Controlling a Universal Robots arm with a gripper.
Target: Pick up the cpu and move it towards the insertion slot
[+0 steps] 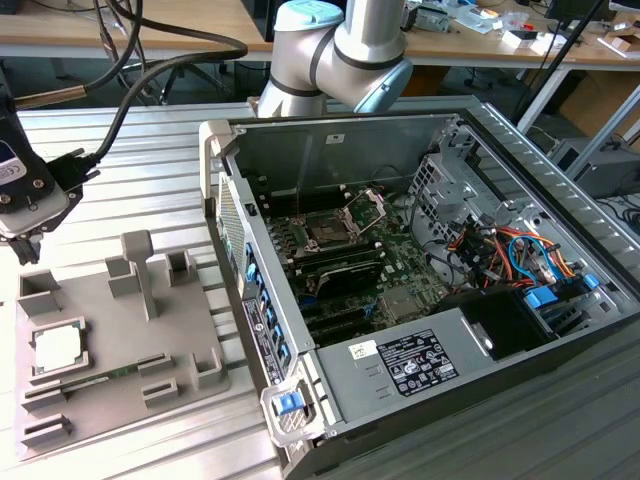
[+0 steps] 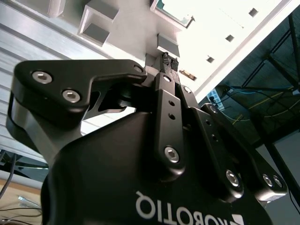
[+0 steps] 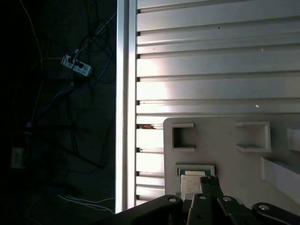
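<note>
The work stands at the first step, the approach for the pickup: nothing has been lifted. In the exterior view the gripper (image 1: 24,245) hangs above the far corner of the grey tray (image 1: 180,330), and the cpu (image 1: 57,346) lies flat in its square pocket at about 5 o'clock from the fingertips, near but apart from them. In the first wrist view the fingertips (image 3: 209,180) hover just over the edge of the cpu (image 3: 189,183). The tips look pressed together with nothing between them, though the steep angle of both wrist views leaves that a little unsure. If so, I judge the grasp calls for the tips to part, centre over the chip and come down to straddle two opposite edges inside the pocket walls. The tray's other pockets look empty, save one long groove at 6 o'clock from the chip that holds a thin green strip, perhaps a memory stick. The insertion slot (image 1: 330,232) sits on the board inside the open computer case (image 1: 330,150), at about 2 o'clock from the chip and well apart. Its metal bracket is tilted up and no chip is seated in it. Tray and case both rest on the ribbed metal table (image 1: 150,160).
</note>
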